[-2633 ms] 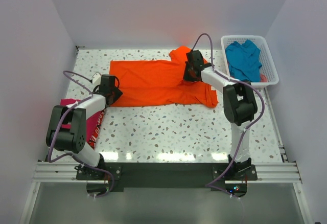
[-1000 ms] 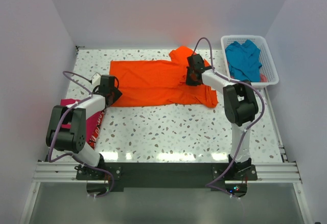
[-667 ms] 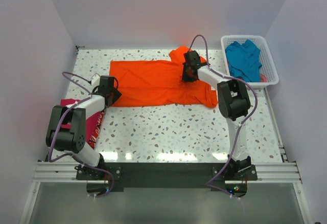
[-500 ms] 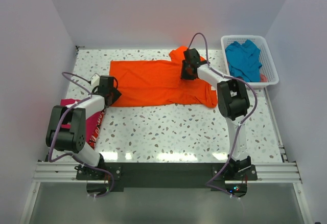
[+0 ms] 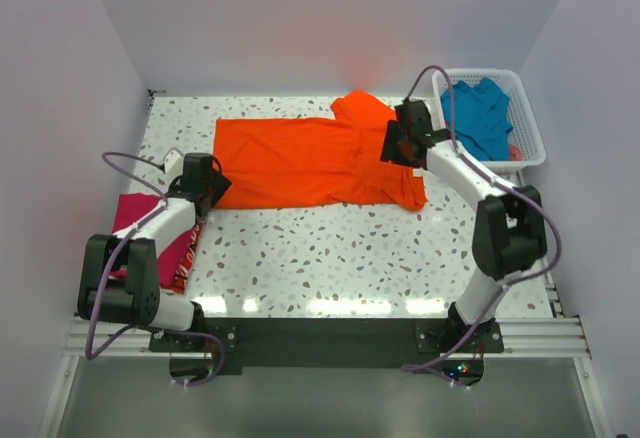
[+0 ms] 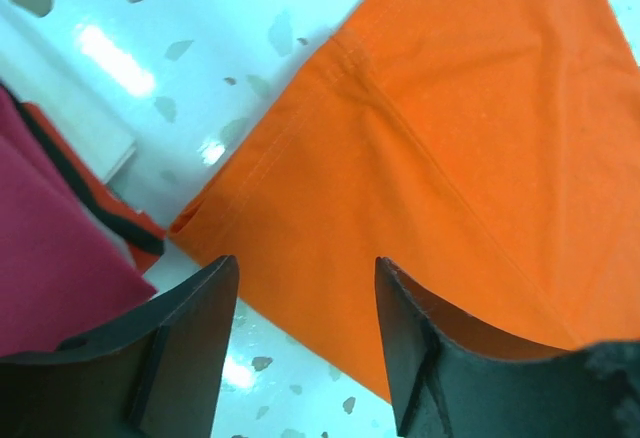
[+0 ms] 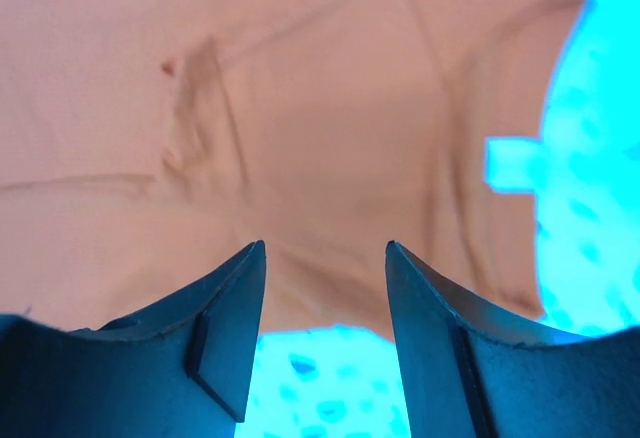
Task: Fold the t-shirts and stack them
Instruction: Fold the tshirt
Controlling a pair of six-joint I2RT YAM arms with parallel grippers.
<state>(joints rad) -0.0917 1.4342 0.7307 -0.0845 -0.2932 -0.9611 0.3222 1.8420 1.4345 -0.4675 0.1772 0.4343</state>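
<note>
Orange t-shirt [image 5: 300, 163] lies spread flat mid-table. Left gripper [image 6: 305, 293] over its left hem corner, right gripper [image 7: 325, 258] over its right end; both jaws spread, grasping nothing. Magenta t-shirt [image 5: 132, 210] under left arm. Teal t-shirt [image 5: 478, 118] in white basket [image 5: 534, 128].

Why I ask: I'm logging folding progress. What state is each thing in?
orange shirt: spread flat on the table, unfolded.
pink shirt: lying at the table's left edge, apparently folded.
blue shirt: crumpled in the basket.
basket: upright, holding the blue shirt.
left gripper: open, over the orange shirt's hem.
right gripper: open, over the orange shirt.
</note>
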